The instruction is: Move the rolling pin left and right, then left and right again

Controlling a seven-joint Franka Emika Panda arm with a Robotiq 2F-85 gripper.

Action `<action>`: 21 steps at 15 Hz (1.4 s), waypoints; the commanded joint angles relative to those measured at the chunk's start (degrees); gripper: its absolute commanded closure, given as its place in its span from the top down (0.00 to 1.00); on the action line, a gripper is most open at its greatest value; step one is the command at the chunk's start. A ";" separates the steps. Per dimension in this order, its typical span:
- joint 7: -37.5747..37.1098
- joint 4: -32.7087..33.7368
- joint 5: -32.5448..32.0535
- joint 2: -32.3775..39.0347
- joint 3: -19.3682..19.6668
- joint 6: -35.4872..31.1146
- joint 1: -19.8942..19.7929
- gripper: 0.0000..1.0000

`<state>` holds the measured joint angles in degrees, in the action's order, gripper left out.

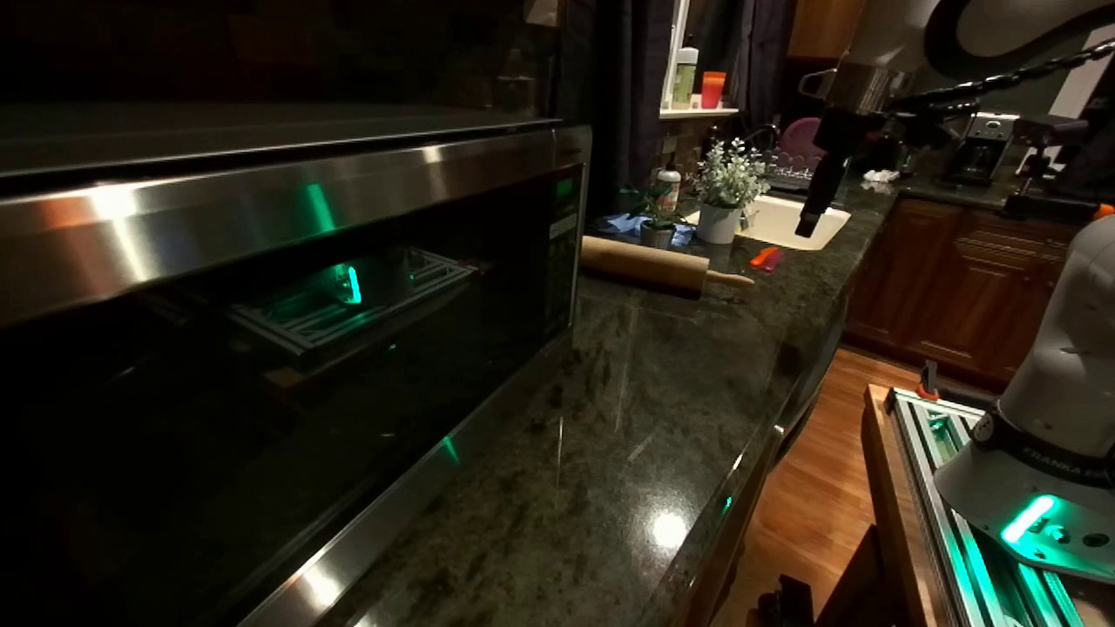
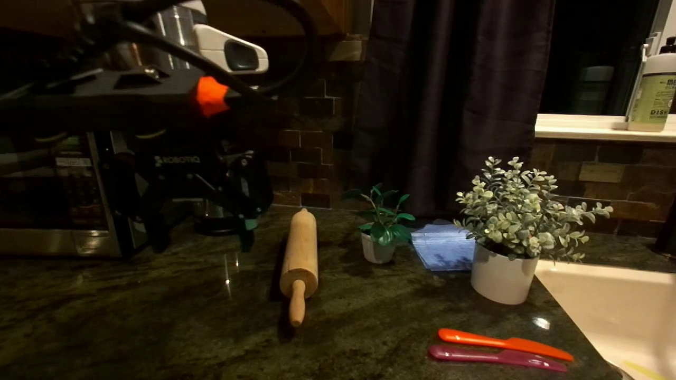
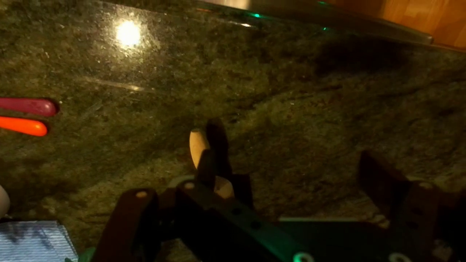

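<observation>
Spread pincer, lettered ROBOTIQ, hangs near the rolling pin.

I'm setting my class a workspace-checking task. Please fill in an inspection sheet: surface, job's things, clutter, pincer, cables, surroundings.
Surface: countertop, dark, mottled and glossy.
Job's things: rolling pin, lying on the countertop.
Clutter: orange knife, purple knife, blue sheets, small potted plant, large potted plant.
Pincer: open, holding nothing; appears left of the rolling pin in an exterior view.
Cables: black cable by the arm; nothing seen across the rolling pin.
Surroundings: microwave, sink, curtain, bottle on the windowsill.
</observation>
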<state>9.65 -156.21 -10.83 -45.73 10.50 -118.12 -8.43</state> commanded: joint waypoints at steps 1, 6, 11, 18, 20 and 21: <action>4.00 2.28 0.26 2.81 2.33 3.18 -0.21 1.00; 4.13 2.36 0.17 2.73 2.29 4.13 -0.73 1.00; 4.40 3.04 0.16 3.51 2.42 4.50 -0.76 1.00; 3.73 2.47 0.14 3.76 1.88 3.26 -0.51 1.00; 2.10 1.42 0.11 4.33 0.67 1.12 -0.18 1.00; 1.05 0.65 0.31 4.52 0.03 -0.76 0.00 1.00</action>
<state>13.47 -153.57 -10.80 -42.10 12.22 -114.79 -8.88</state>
